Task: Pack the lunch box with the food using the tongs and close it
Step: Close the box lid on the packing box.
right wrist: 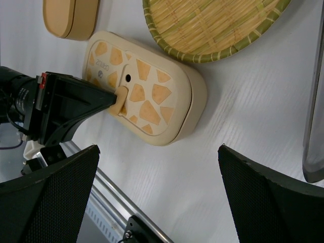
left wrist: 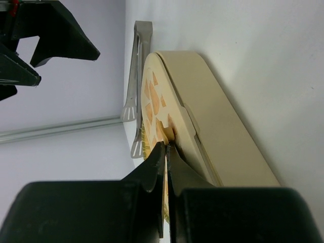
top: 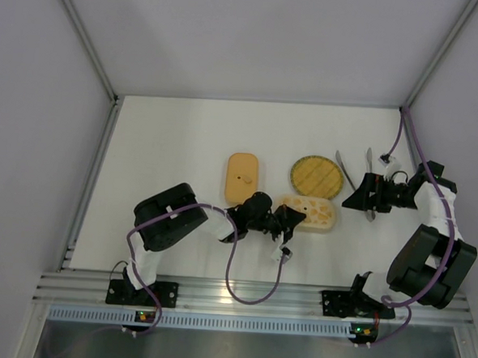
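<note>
Left claw (left wrist: 166, 150) clenched on the lid tab (right wrist: 121, 99) of the lunch box (right wrist: 152, 109); right claw (right wrist: 158, 152) released, holding nothing.

Lunch box lies lid-on at near centre of the table (top: 168, 142), just near of the plate (right wrist: 212, 25). Tongs (left wrist: 136, 66) rest on the table to the right, close by the right claw and not gripped. No food shows anywhere, plate included, so it is probably inside already; the step in hand is judged to be closing. The next move calls for pressing the tab home squarely without sliding the box, then letting go.
</note>
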